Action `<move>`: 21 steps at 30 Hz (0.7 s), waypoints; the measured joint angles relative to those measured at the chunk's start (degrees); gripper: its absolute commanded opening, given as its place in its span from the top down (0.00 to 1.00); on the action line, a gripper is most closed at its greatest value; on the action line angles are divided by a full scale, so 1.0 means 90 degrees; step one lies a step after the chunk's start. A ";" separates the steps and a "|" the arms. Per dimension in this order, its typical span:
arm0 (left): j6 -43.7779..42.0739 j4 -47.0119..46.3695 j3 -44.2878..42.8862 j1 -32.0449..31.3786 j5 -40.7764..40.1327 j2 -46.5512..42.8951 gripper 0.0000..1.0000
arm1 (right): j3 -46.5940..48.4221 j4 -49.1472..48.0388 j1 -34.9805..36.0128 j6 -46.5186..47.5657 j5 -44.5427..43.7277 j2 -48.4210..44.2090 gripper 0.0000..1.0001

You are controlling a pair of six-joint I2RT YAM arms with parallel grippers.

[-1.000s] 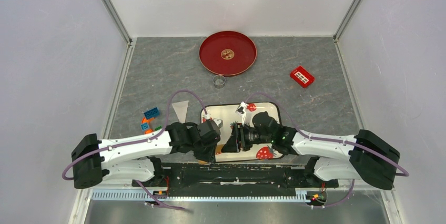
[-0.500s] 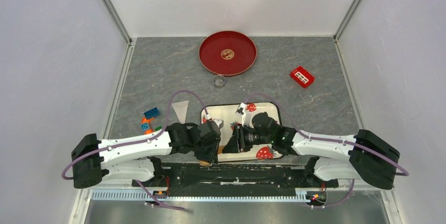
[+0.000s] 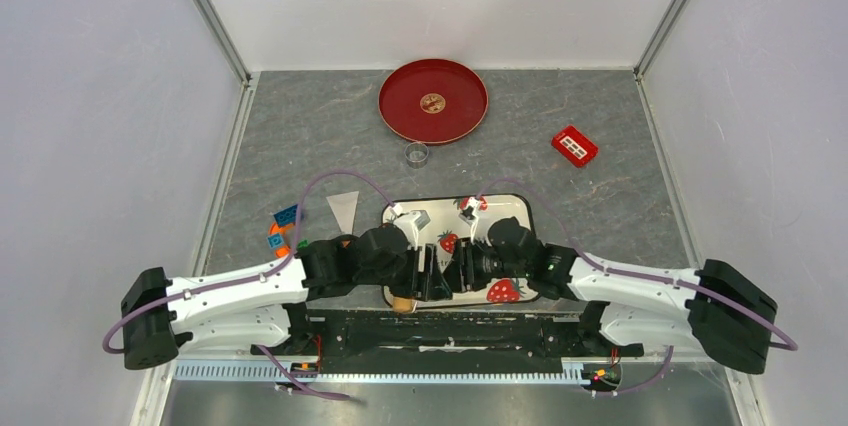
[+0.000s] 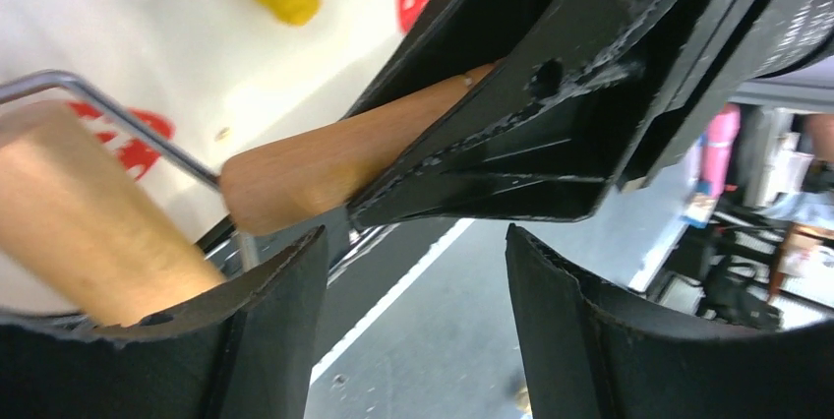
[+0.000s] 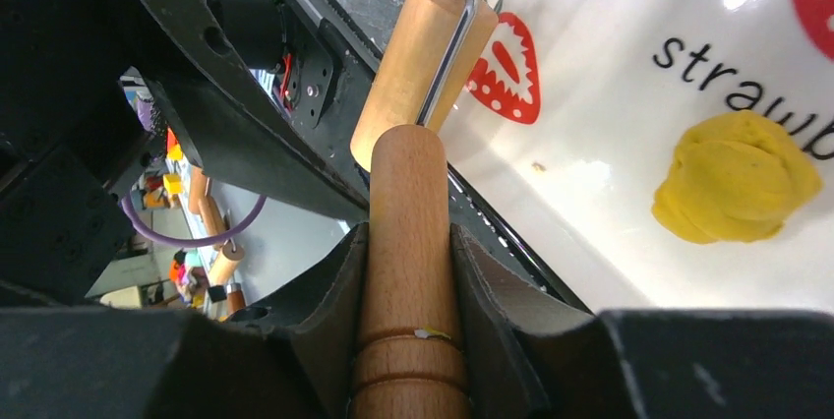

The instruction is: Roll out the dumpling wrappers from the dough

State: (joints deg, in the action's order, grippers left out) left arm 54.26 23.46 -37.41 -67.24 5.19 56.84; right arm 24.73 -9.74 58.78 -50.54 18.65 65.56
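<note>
Meeting over the tray point(image 3: 515, 212) at the bench's near edge, both arms pretty much hide the roller point(image 5: 418, 65). Right gripper point(image 5: 408, 242) clamps its handle point(image 5: 405, 193), left gripper point(image 4: 413, 271) jaws apart.

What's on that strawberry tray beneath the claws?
A yellow dough lump lies on the tray; the right claw holds a wooden roller at its edge. From above, arms hide much of it.

Top view, lower centre: the arms point(image 3: 240, 286) hide the middle of the white strawberry-print tray point(image 3: 510, 208) and the yellow dough lump point(image 5: 738, 175). The gold emblem on the red round plate point(image 3: 460, 118) is too small to detail. The wooden rolling-pin handle point(image 5: 408, 242) leaves the right wrist view's bottom edge.
</note>
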 measured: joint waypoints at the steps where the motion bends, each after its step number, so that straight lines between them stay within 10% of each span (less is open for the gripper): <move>1: 0.0104 -0.0294 0.0075 0.0012 0.0061 0.0000 0.28 | -0.0002 0.0104 0.0000 0.0019 -0.0090 -0.0119 1.00; 12: 0.0597 -0.1671 0.0260 0.1617 0.0840 0.0044 0.29 | 0.0027 0.1316 -0.0012 0.0435 -0.1025 -0.1382 1.00; 21: -0.0223 -0.0092 -0.0136 0.3128 0.0850 -0.0228 0.30 | 0.0787 0.2693 -0.0024 0.0981 -0.1231 -0.1409 1.00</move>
State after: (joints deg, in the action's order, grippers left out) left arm 52.25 22.63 -38.63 -39.09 12.84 54.78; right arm 31.81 14.50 58.57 -41.71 7.57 52.88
